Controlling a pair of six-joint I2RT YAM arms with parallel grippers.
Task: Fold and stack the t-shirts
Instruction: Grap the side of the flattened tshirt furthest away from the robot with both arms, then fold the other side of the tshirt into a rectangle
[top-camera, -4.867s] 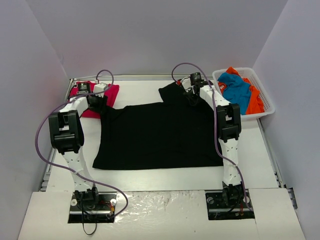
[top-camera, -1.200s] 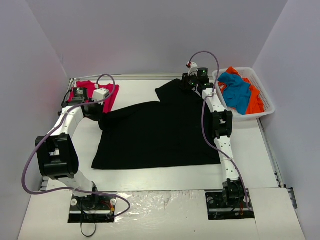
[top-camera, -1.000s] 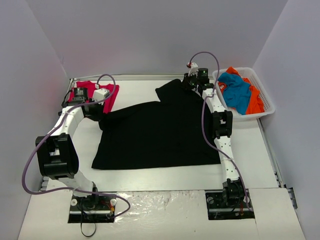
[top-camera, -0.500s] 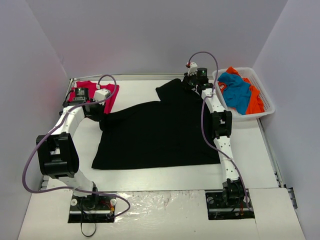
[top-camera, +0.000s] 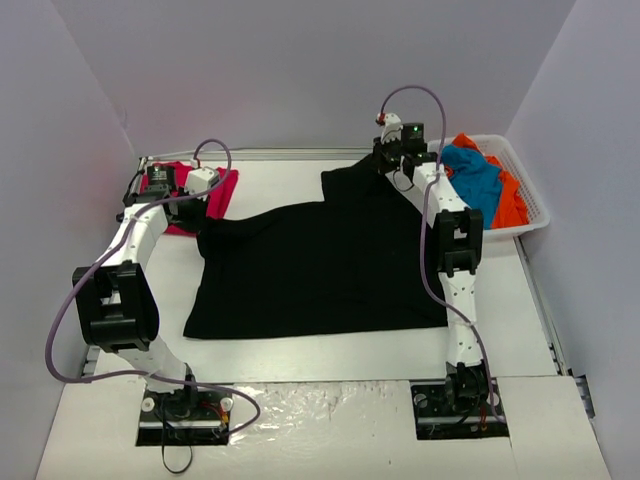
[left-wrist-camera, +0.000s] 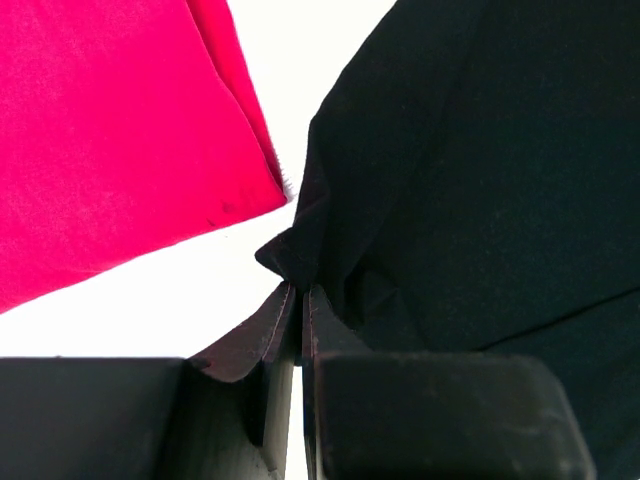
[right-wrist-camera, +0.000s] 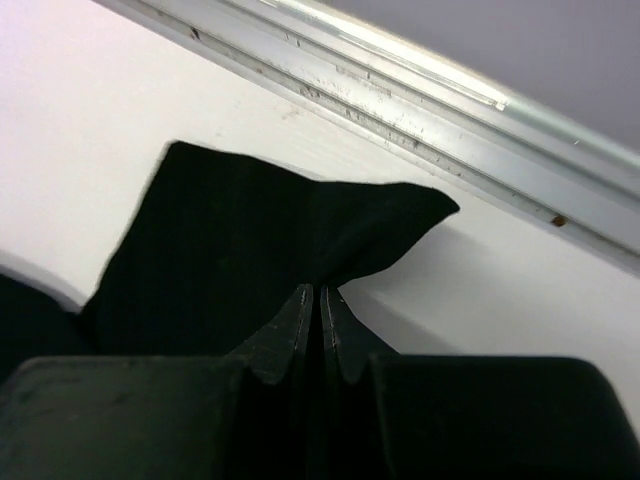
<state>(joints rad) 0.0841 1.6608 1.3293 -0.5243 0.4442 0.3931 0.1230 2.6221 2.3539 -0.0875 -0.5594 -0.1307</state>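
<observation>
The black t-shirt (top-camera: 315, 265) lies spread across the middle of the counter (top-camera: 320, 352). The left end effector (left-wrist-camera: 298, 305) is clamped on its left sleeve edge, just beside the crimson t-shirt (left-wrist-camera: 110, 130). The right end effector (right-wrist-camera: 321, 300) is clamped on its far-right sleeve corner, near the back rail (right-wrist-camera: 420, 95).

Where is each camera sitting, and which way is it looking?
Top external: above and behind the arms, looking down on the table; both arms show whole.
Left wrist: on the left wrist, looking along the left hand, shut on the black t-shirt's corner beside the red t-shirt; its fingers show.
Right wrist: on the right wrist, looking along the right hand, shut on the black t-shirt's far edge by a metal rail; its fingers show.
Shared: all three see the black t-shirt.
</observation>
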